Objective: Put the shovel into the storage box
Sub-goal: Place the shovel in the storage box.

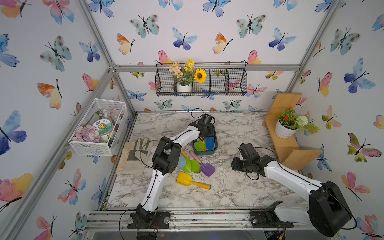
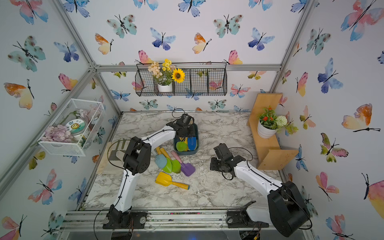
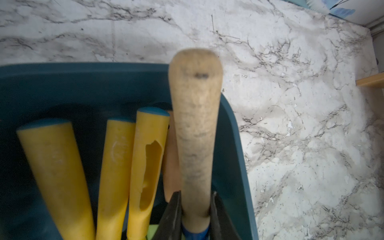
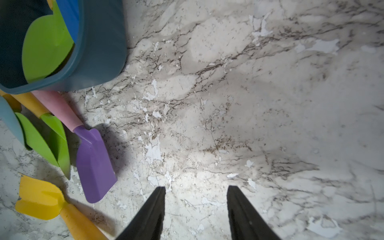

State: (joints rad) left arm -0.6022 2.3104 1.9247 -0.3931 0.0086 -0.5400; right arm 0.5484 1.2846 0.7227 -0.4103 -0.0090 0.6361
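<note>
The left gripper [image 3: 195,194] is clamped tight on the pale wooden handle of a blue-bladed shovel [image 3: 195,124]. The handle points straight out from between the jaws, and its free end reaches past the corner of the storage box [image 3: 83,79] lying directly under them.

This looks like the placing step. The held shovel is over the box, and in a top view its blue blade [image 1: 209,143] seems to sit inside already. The next move likely calls for lowering the handle inside the rim and only then letting go, because the end may catch on the corner wall.

Just beside the jaws, inside the box, lie three yellow handles [image 3: 116,166] and one tan handle [image 3: 171,155] half hidden behind the held one. That makes four stored shovels plus the one being held.

Farther out, the right gripper [image 4: 196,188] hangs with its jaws parted and empty above the bare table [image 4: 270,104]. Off to one side of those jaws lie one purple shovel [image 4: 93,164], one yellow shovel [image 4: 39,197], one light blue shovel [image 4: 10,122] and overlapping green blades [image 4: 45,141], which could be one or two shovels.
</note>
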